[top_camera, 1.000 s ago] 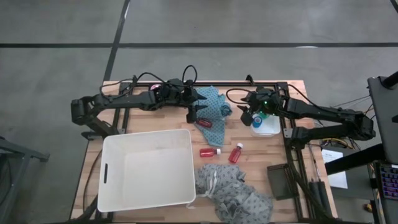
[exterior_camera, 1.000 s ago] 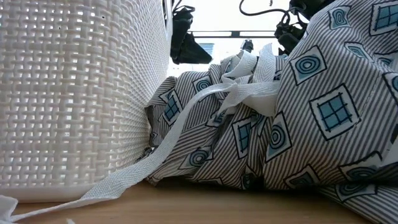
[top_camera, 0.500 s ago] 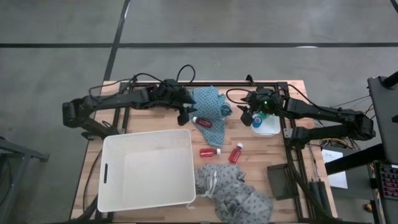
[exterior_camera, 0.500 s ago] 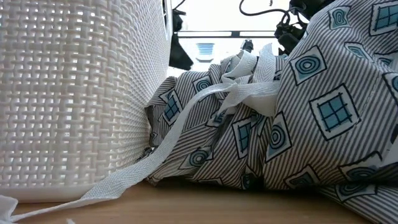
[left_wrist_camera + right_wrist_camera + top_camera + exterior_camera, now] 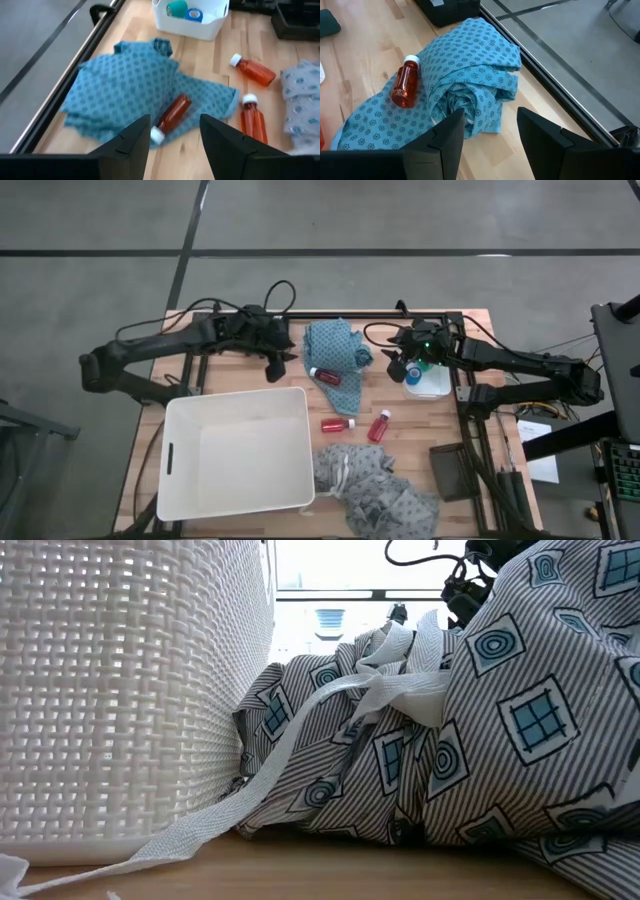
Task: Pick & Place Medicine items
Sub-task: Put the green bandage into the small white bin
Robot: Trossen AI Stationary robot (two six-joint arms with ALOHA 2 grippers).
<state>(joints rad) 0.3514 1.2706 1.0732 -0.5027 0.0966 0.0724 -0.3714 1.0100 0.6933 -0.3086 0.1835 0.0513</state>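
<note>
The left gripper point(image 5: 280, 365) sits in the upper left part of the high view, above the back edge of the large white basket point(image 5: 236, 452); its fingers point(image 5: 131, 145) stand parted with nothing between them. Just to its right lies a teal patterned cloth point(image 5: 335, 350), and a red bottle with a white cap point(image 5: 325, 376) rests on that cloth's lower part.

The right gripper point(image 5: 399, 367) hangs right of centre in the high view, at the left edge of a small white tray point(image 5: 430, 387); its fingers point(image 5: 442, 142) are also apart and empty, pointing toward the teal cloth. In the left wrist view the tray point(image 5: 192, 27) holds a teal-green roll point(image 5: 177, 8) and a blue round piece point(image 5: 194, 15) side by side.

Two more red bottles lie on the bare wooden table point(image 5: 440, 425) below the cloth: one point(image 5: 337, 424) just right of the basket's upper right corner, the other point(image 5: 379, 425) near it, tilted. A crumpled grey patterned cloth point(image 5: 378, 488) fills the lower middle of the table, touching the basket, and it dominates the low view point(image 5: 500, 710).
</note>
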